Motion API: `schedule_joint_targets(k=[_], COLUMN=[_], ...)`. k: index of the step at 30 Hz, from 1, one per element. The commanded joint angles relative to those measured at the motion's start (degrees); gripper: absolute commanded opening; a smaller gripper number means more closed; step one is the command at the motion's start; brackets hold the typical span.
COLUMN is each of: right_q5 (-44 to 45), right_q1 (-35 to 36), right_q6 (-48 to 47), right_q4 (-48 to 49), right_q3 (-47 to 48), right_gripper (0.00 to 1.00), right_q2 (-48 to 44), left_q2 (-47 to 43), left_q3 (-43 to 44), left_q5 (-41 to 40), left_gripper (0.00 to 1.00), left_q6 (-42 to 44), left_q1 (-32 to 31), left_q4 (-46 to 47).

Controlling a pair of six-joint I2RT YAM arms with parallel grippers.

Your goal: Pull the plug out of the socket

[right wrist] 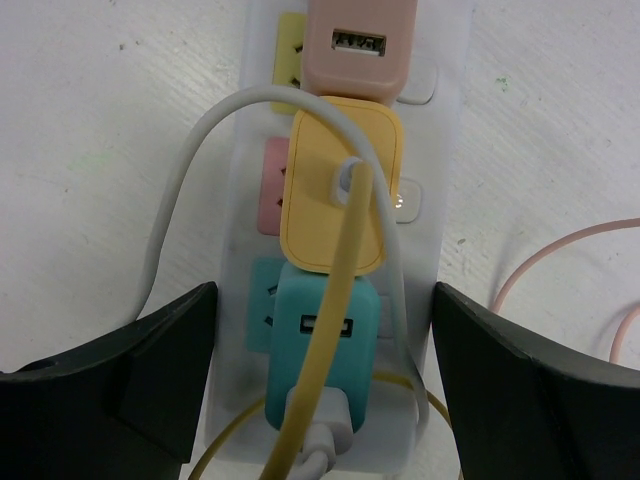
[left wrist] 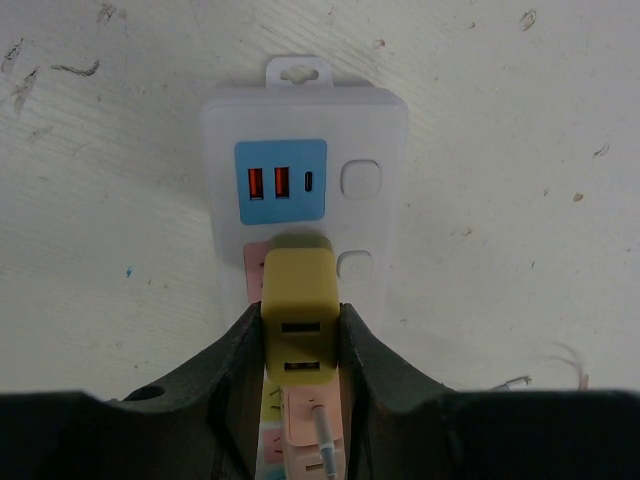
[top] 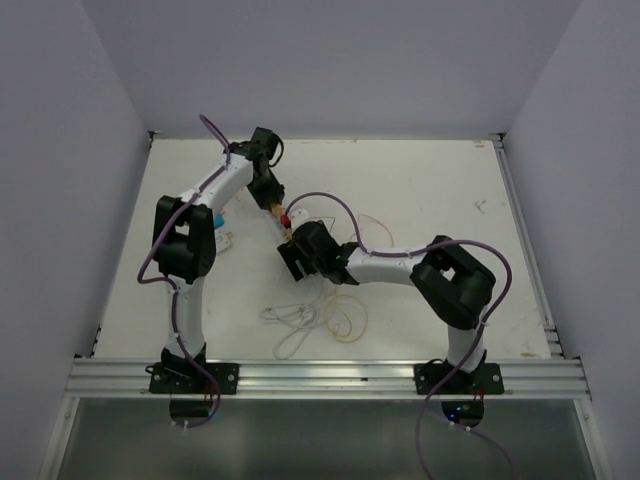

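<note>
The socket is a long white power strip lying flat, with a blue USB face at its far end. In the left wrist view my left gripper is shut on an olive-yellow plug that sits in the strip; both black fingers press its sides. Behind it is a pink plug with a white cable. In the right wrist view my right gripper is shut on the socket, its fingers pressing either side of the strip, over a teal plug. A yellow plug and a pink plug sit further along.
From above, both grippers meet mid-table over the strip, which the arms mostly hide. Loose white and yellow cables lie in front. A pink cable curves to the strip's right. Walls enclose the table on three sides.
</note>
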Motion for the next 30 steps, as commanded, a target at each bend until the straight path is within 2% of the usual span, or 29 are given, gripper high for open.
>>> schedule_joint_targets(k=[1, 7, 10, 21, 30], right_q5=[0.9, -1.0, -1.7, -4.9, -6.0], right_q1=[0.0, 0.0, 0.0, -0.6, -0.6], right_q6=[0.0, 0.8, 1.0, 1.7, 1.4], right_q4=[-12.3, -18.7, -25.1, -33.1, -35.6], right_q3=[2.4, 5.9, 9.7, 16.4, 19.2], right_gripper=[0.00, 0.00, 0.00, 0.00, 0.00], right_q2=[5.1, 10.8, 13.4, 20.3, 23.9], left_q2=[-1.5, -1.0, -1.2, -3.5, 0.6], left_q3=[2.9, 7.0, 6.8, 7.2, 17.4], left_q5=[4.9, 6.9, 8.4, 8.1, 7.1], left_gripper=[0.00, 0.00, 0.00, 0.00, 0.00], left_q6=[-1.8, -2.6, -3.1, -3.0, -1.1], left_q1=[-0.7, -0.4, -0.3, -0.1, 0.3], left_q4=[1.2, 0.4, 1.3, 4.8, -2.2])
